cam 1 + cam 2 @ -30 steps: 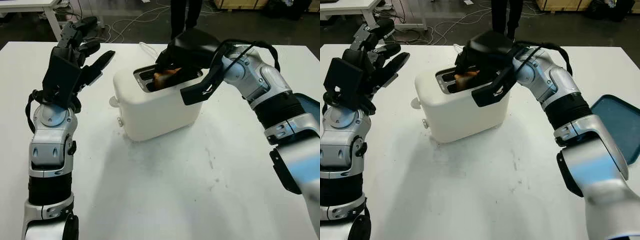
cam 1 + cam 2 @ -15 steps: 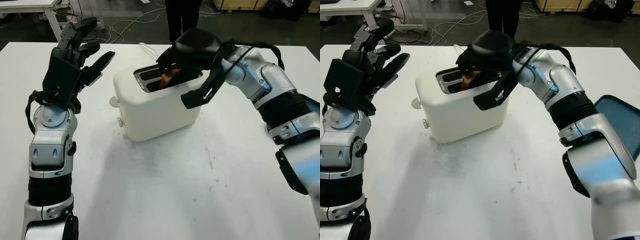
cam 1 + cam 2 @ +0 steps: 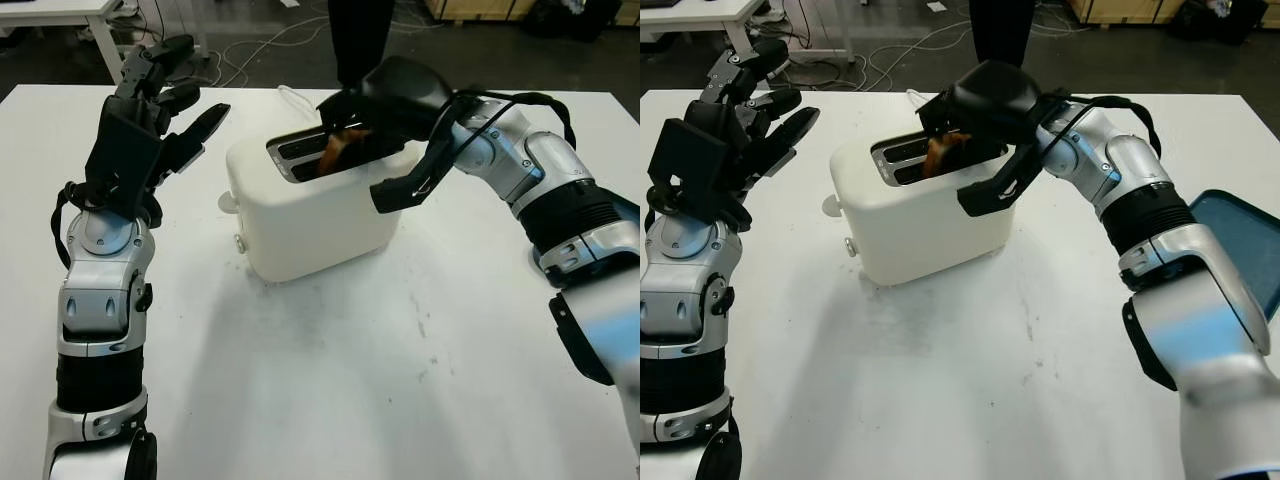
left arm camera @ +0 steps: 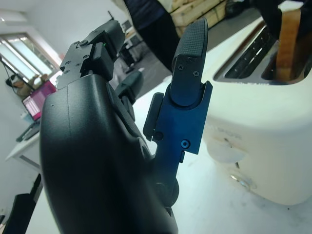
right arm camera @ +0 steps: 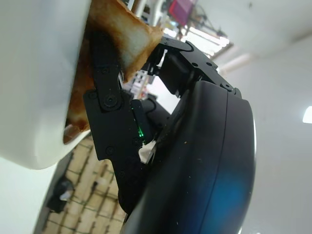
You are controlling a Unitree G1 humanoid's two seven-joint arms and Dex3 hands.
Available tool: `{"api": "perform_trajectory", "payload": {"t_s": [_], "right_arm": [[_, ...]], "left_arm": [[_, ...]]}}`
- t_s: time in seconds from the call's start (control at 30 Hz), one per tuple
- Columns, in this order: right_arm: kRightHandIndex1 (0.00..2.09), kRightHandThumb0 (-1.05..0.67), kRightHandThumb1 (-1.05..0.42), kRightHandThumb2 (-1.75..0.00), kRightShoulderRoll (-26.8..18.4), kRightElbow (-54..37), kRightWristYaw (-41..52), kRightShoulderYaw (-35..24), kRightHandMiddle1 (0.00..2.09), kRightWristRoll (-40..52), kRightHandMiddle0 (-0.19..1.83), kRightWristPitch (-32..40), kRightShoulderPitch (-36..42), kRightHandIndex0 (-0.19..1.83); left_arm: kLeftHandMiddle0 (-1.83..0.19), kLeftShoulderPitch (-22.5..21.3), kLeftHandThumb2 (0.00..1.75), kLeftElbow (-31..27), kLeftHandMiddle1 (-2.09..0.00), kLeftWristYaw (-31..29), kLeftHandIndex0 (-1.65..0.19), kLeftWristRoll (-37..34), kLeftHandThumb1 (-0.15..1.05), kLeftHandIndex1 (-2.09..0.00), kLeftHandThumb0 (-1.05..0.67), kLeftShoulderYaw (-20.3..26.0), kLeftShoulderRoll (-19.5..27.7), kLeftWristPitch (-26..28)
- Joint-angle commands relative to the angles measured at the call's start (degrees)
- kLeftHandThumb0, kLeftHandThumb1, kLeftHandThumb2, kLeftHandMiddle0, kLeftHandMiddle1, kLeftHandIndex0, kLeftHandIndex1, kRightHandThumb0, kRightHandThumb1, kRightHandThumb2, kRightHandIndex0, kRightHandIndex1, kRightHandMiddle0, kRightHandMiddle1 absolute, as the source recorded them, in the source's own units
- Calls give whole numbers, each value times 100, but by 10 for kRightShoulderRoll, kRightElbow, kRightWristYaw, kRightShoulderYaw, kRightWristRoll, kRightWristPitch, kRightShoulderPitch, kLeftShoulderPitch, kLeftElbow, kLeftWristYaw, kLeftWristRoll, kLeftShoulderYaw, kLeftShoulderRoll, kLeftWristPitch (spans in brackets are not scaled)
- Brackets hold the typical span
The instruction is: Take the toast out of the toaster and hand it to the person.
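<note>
toaster (image 3: 310, 205): chunky white box, rounded corners, smooth matte shell, two long slots on top, sitting mid-table, round knob on the left end
toast (image 3: 341, 147): browned slice, rough crumb, darker crust edge, standing partly out of the slot nearer the robot, so not out of the toaster yet
other slot: dark inside, can't tell what's in there
right hand (image 3: 962, 128): glossy black shell right over the toaster top, fingers clamped on the toast; wrist view has black jointed fingers (image 5: 109, 105) pressed against the slice
left hand (image 3: 150, 125): black, blocky, raised off the table just left of the toaster, open and holding nothing; ribbed pad on one fingertip (image 4: 192, 41) in the wrist view
table (image 3: 330, 380): flat white top, a few grey scuffs near the middle
tray (image 3: 1238, 250): blue, shallow, rounded corner, at the right table edge, well apart from the toaster; contents not visible
person (image 3: 360, 35): dark trouser legs standing past the far edge of the table, behind the toaster
floor: dark, loose cables trailing across
</note>
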Motion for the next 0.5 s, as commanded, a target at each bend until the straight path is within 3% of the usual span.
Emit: {"api": "perform_trajectory", "payload": {"t_s": [0.0, 0.23, 0.47], "right_arm": [[175, -46, -92, -42, 5, 8, -13, -28, 175, 30, 83, 17, -35, 111], [175, -46, -92, -42, 5, 52, 50, -104, 175, 142, 81, 24, -81, 108], [175, -47, -92, -42, -12, 61, 83, -160, 173, 203, 82, 75, -116, 109]], "left_arm": [[0, 3, 4, -3, -86, 4, -8, 5, 92, -60, -48, 1, 2, -8], [0, 2, 5, -3, -86, 5, -8, 5, 92, -61, -49, 1, 4, -6], [0, 0, 5, -1, -85, 4, -7, -2, 92, -60, -47, 6, 2, -5]]}}
